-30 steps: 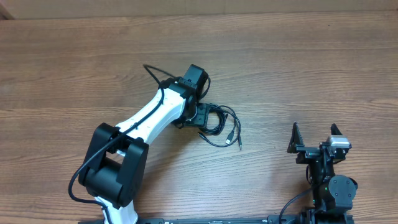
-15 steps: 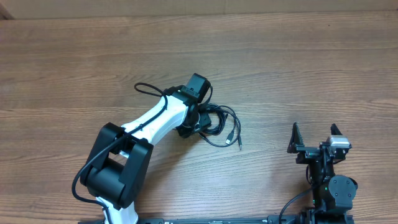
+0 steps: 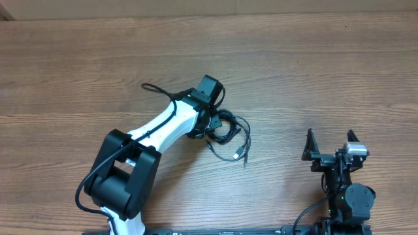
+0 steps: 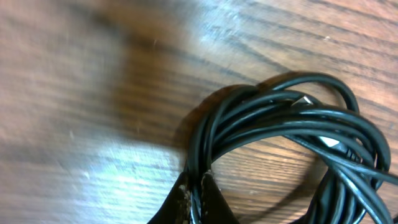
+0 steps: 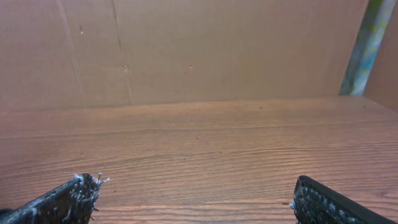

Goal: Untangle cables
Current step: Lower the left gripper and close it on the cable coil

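Observation:
The cables [image 3: 230, 129] are thin black cords coiled in one bundle on the wooden table [image 3: 313, 72], just right of the left arm's wrist. A loose strand ends in a small silvery plug [image 3: 239, 155] in front of the coil. My left gripper [image 3: 209, 128] is at the coil's left edge. In the left wrist view the left gripper [image 4: 194, 184] is shut on a few strands of the cables [image 4: 280, 118], which loop up and to the right. My right gripper [image 3: 331, 141] stands open at the front right, far from the coil, and the right gripper [image 5: 196, 202] has nothing between its fingers.
The left arm's own thicker black wire [image 3: 157, 90] arches over the table behind its wrist. A brown cardboard wall [image 5: 186, 50] rises behind the table's far edge, with a greenish strip [image 5: 367, 43] at the right.
My left gripper has closed on the left edge of the cable coil. The coil and its loose plug end have shifted slightly left and nearer. The right arm has not moved.

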You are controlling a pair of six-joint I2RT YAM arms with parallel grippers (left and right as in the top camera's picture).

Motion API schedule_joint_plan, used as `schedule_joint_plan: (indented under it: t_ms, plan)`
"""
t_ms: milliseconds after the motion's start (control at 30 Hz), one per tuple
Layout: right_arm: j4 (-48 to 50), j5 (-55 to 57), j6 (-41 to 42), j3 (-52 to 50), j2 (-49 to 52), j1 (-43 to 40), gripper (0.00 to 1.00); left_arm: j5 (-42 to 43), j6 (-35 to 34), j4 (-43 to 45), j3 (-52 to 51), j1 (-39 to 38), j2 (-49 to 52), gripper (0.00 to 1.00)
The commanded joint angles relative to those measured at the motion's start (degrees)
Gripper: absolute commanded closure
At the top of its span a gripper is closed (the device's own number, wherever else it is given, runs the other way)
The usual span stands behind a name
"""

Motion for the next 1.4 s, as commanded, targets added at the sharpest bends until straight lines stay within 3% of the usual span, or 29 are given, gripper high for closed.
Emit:
schedule_joint_plan:
  t_ms: [0,100,167,233,300,333,367,400,433,600,700,767,800,833,867,1100,1233,1367]
  plan:
    - [0.3,0.5,0.3,-0.6,-0.2,-0.4,0.00,-4.3,24.8,-0.9,3.2,1.7,0.0,0.96]
    - [0.3,0.5,0.3,-0.6,-0.2,-0.4,0.00,-6.5,43.9,-4.2,6.5,2.3,-0.1,0.96]
    - [0.3,0.5,0.3,-0.6,-0.2,-0.4,0.00,-12.4,49.8,-5.5,7.7,2.3,-0.1,0.96]
    - [0.3,0.5,0.3,-0.6,-0.2,-0.4,0.00,-19.8,49.6,-5.6,8.7,2.3,-0.1,0.92]
    - [0.3,0.5,0.3,-0.6,-0.2,-0.4,0.00,-22.0,46.2,-5.9,9.3,2.3,-0.1,0.48]
    - [0.3,0.5,0.3,-0.6,-0.2,-0.4,0.00,-21.5,44.2,-6.3,9.4,2.2,-0.1,0.38]
    - [0.3,0.5,0.3,-0.6,-0.2,-0.4,0.00,-20.3,41.7,-7.3,9.5,2.1,-0.1,0.14]
    - [0.3,0.5,0.3,-0.6,-0.2,-0.4,0.00,-18.6,39.4,-8.6,9.5,2.1,-0.1,0.04]
    - [0.3,0.5,0.3,-0.6,-0.2,-0.4,0.00,-16.2,36.6,-10.5,9.5,2.1,-0.1,0.00]
    - [0.3,0.5,0.3,-0.6,-0.2,-0.4,0.00,-6.3,19.1,-17.0,9.3,2.6,-0.1,0.04]
    - [0.3,0.5,0.3,-0.6,-0.2,-0.4,0.00,3.8,8.0,-16.3,8.8,2.8,-0.1,0.05]
    - [0.3,0.5,0.3,-0.6,-0.2,-0.4,0.00,7.5,3.3,-15.0,8.7,2.7,0.0,0.11]
    - [0.3,0.5,0.3,-0.6,-0.2,-0.4,0.00,7.8,1.7,-14.6,8.7,2.6,0.0,0.22]
    - [0.3,0.5,0.3,-0.6,-0.2,-0.4,0.00,6.7,-2.5,-14.5,8.7,2.3,0.1,0.41]
    - [0.3,0.5,0.3,-0.6,-0.2,-0.4,0.00,5.9,-5.5,-14.6,8.7,2.2,0.2,0.44]
    - [0.3,0.5,0.3,-0.6,-0.2,-0.4,0.00,4.2,-16.1,-14.6,8.7,2.5,0.4,0.46]
    - [0.3,0.5,0.3,-0.6,-0.2,-0.4,0.00,1.6,-21.2,-15.7,8.0,2.5,0.4,0.32]
    - [0.3,0.5,0.3,-0.6,-0.2,-0.4,0.00,1.2,-23.0,-15.6,5.7,2.6,0.4,0.32]
